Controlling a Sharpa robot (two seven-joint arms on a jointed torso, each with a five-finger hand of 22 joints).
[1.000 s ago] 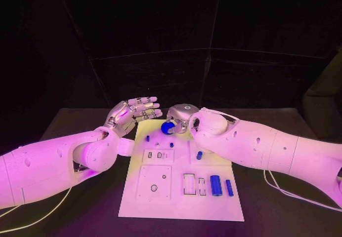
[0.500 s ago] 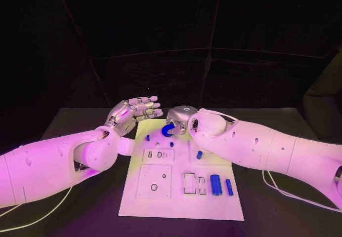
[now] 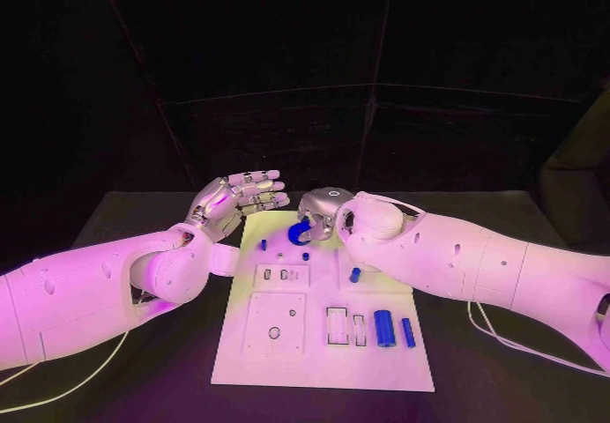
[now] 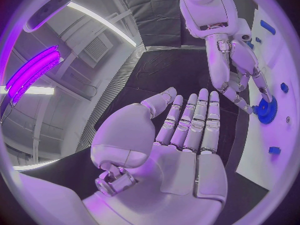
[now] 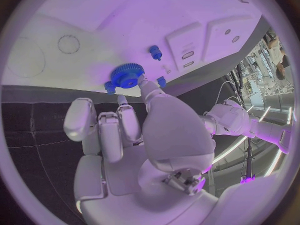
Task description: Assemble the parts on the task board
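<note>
Blue toothed plastic gear (image 3: 299,232), pinched at its rim by the right hand (image 3: 325,211) over the white task board (image 3: 318,361), appears light, rigid and slippery; left hand (image 3: 236,204) hovers released.

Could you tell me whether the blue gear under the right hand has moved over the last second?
Yes, slightly. In the head view the blue gear, touched by the right hand, has come down toward the small blue pegs on the task board.

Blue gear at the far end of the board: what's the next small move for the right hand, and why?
Probably press the blue gear straight down. The right hand holds it by the fingertips at the task board, seemingly not flat. The left hand hovers open alongside.
</note>
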